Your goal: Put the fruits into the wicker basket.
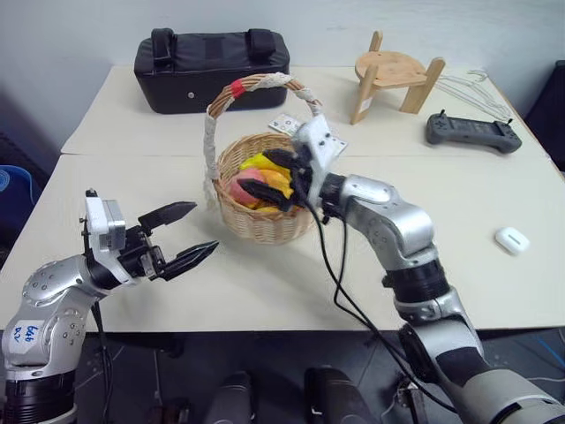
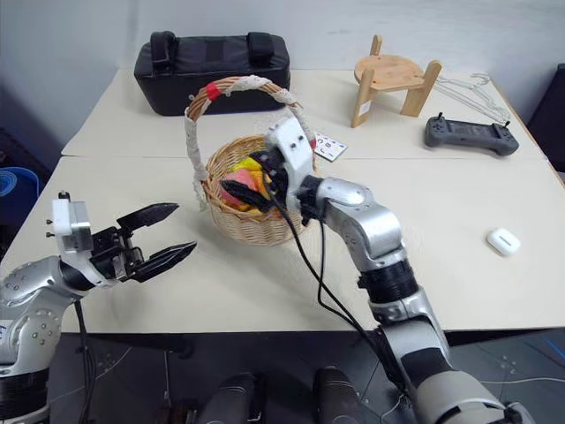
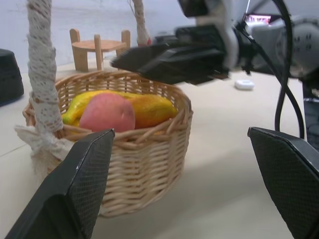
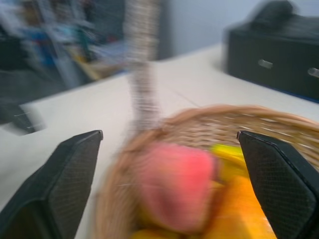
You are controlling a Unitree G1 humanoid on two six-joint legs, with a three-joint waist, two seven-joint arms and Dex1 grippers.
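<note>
My right hand hangs directly over the wicker basket, spread wide, empty; peach directly beneath; left hand wide, empty, beside it.

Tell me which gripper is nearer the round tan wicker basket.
Right. The right gripper hangs open over the round tan wicker basket, above the fruits. The left gripper hovers open beside it, apart, over the table.

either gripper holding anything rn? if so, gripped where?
Nothing held. Left gripper is open over the table; right gripper is open above the basket, peach lying inside it.
</note>
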